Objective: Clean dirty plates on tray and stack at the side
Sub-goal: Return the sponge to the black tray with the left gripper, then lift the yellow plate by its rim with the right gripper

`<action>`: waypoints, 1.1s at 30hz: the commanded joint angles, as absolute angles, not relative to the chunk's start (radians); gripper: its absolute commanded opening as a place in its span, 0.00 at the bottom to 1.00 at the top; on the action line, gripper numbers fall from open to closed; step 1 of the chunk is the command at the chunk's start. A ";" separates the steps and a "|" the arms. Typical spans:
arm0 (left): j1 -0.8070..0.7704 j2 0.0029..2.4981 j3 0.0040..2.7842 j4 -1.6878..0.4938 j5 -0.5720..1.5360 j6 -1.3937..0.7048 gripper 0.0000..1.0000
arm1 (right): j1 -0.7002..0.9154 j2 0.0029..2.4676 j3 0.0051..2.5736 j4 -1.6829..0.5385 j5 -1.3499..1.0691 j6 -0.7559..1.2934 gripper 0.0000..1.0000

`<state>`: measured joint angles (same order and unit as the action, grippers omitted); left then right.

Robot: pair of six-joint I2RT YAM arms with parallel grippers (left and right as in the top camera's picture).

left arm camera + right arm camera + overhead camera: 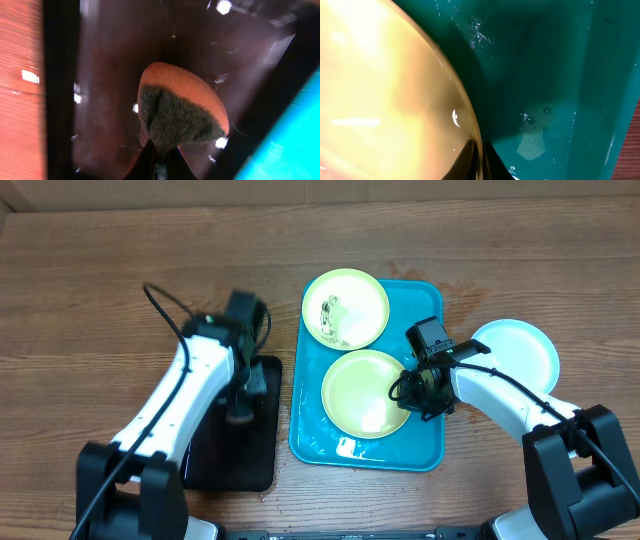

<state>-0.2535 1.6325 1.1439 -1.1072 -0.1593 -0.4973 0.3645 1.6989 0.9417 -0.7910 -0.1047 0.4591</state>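
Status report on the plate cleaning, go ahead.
Left pincer shut on sponge over black tray. Right pincer shut on rim of near plate, on turquoise tray. Far plate smeared; blue-rimmed plate beside tray. Nothing blocking.

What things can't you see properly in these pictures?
- Left fingers: left wrist view, bottom edge cuts off all but the tips pinching the sponge; overhead, blurred.
- Black tray: overhead, left arm covers much of it.
- Light-blue plate: overhead, right arm hides its near edge.
- Front yellow-green plate: right wrist view, cut off by edges, washed out by glare.
- Back yellow-green plate: overhead, smears too small to identify.
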 commanded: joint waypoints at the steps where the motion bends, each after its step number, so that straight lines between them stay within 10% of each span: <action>1: -0.236 1.635 1.031 -1.029 -0.146 -0.486 0.04 | 0.365 1.713 0.922 -0.798 -0.046 0.441 0.10; 3: -0.228 1.634 1.037 -1.023 -0.123 -0.486 0.06 | 0.365 1.713 0.925 -0.797 -0.046 0.441 0.05; 6: -0.213 1.621 1.085 -1.055 -0.084 -0.476 0.52 | 0.365 1.708 0.960 -0.837 -0.045 0.416 0.04; 10: -0.186 1.588 1.187 -1.134 -0.015 -0.454 0.70 | 0.371 1.667 1.051 -0.928 0.001 0.415 0.04; 21: -0.044 1.392 1.550 -1.368 0.125 -0.387 0.90 | 0.648 1.575 1.399 -1.106 0.266 0.358 0.04; 33: -0.030 1.214 1.733 -1.439 0.124 -0.366 1.00 | 1.131 1.636 1.426 -0.804 0.596 0.367 0.04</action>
